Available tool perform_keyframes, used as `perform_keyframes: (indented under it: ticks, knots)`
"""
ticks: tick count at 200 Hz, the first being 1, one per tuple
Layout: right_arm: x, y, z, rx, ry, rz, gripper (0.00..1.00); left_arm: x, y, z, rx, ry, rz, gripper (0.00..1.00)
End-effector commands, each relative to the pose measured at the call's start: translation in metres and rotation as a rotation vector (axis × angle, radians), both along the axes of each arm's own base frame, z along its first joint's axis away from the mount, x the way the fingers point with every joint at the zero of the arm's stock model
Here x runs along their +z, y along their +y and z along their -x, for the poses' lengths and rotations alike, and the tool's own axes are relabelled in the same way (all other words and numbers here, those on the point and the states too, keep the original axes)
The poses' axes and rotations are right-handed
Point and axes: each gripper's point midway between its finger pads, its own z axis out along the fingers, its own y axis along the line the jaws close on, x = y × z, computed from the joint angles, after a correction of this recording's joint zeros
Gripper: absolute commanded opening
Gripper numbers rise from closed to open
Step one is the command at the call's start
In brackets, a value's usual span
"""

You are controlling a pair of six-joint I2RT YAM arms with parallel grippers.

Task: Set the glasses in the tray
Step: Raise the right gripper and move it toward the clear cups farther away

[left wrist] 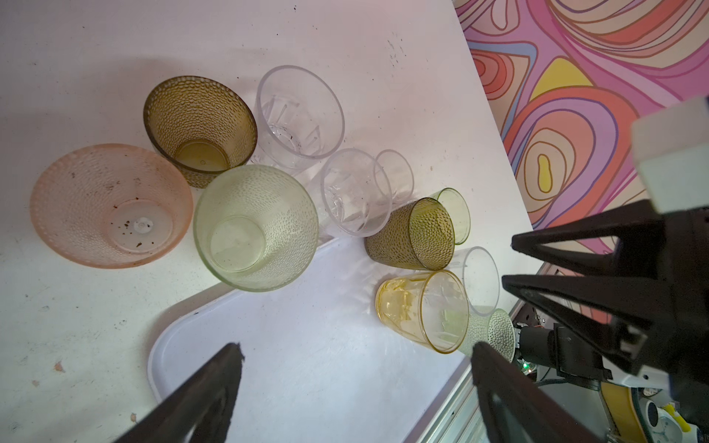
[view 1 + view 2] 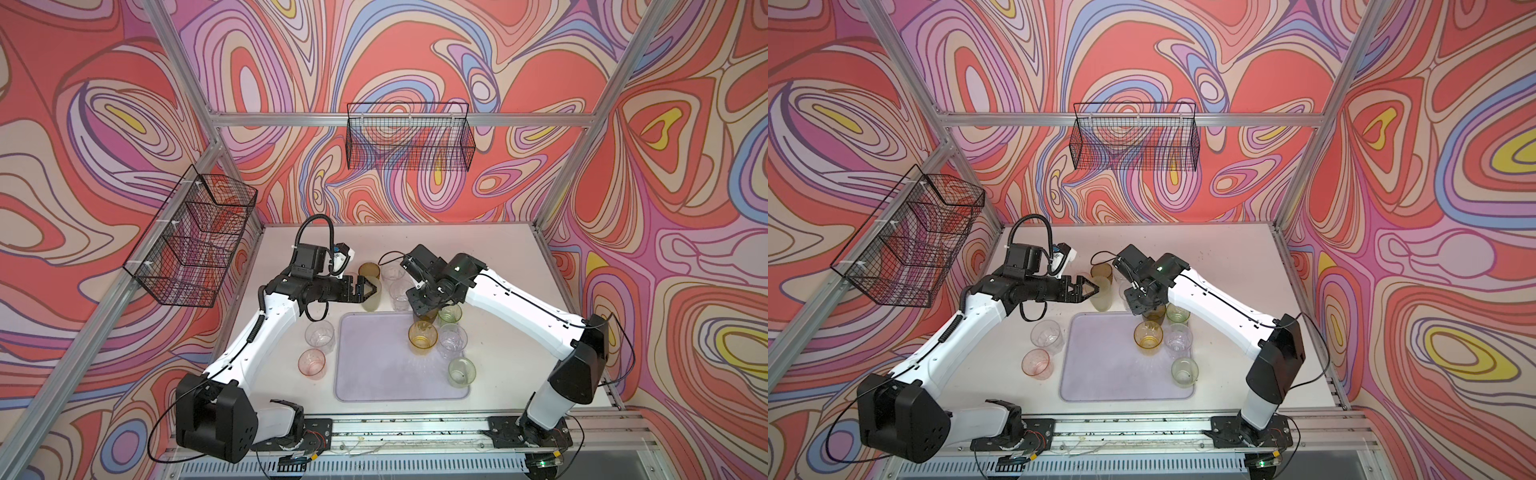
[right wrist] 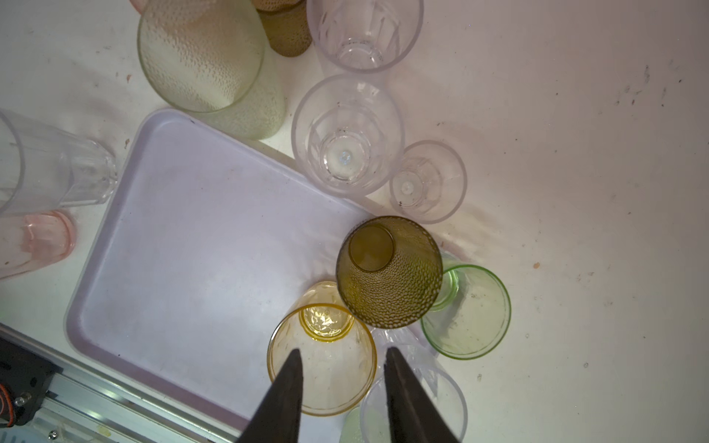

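The lilac tray [image 2: 374, 365] lies at the table's middle front. At its right side stand an amber glass [image 2: 423, 336], a clear glass [image 2: 452, 340] and a pale green glass [image 2: 461, 372]. An olive-brown glass [image 3: 387, 268] stands upright at the tray's far right corner. My right gripper [image 2: 424, 309] hangs over it, pointing down. In the right wrist view the right gripper [image 3: 341, 351] is open and holds nothing. My left gripper [image 2: 374, 289] is wide open above a tall pale green glass [image 2: 371, 301] behind the tray. Between its fingers [image 1: 230, 368] is only bare tray.
A clear glass [image 2: 320, 334] and a pink glass [image 2: 311, 363] stand left of the tray. An olive glass [image 2: 369, 272] and two clear glasses [image 2: 392, 272] crowd behind it. A green glass [image 3: 466, 310] sits beside the tray corner. Black wire baskets [image 2: 409, 137] hang on the walls.
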Motion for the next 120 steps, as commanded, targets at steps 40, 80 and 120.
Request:
perform_keyframes:
  ticks: [40, 80, 120]
  knots:
    - [-0.013, -0.014, -0.04, -0.046, 0.024, -0.021, 0.38, -0.001, 0.001, -0.002, 0.0, -0.015, -0.011, 0.96]
    - [-0.033, -0.023, -0.061, -0.087, 0.055, -0.023, 0.38, -0.001, 0.001, -0.001, 0.0, -0.012, -0.01, 0.96]
    - [-0.044, -0.031, -0.081, -0.113, 0.059, -0.029, 0.38, 0.0, 0.001, -0.001, 0.0, -0.014, -0.011, 0.96]
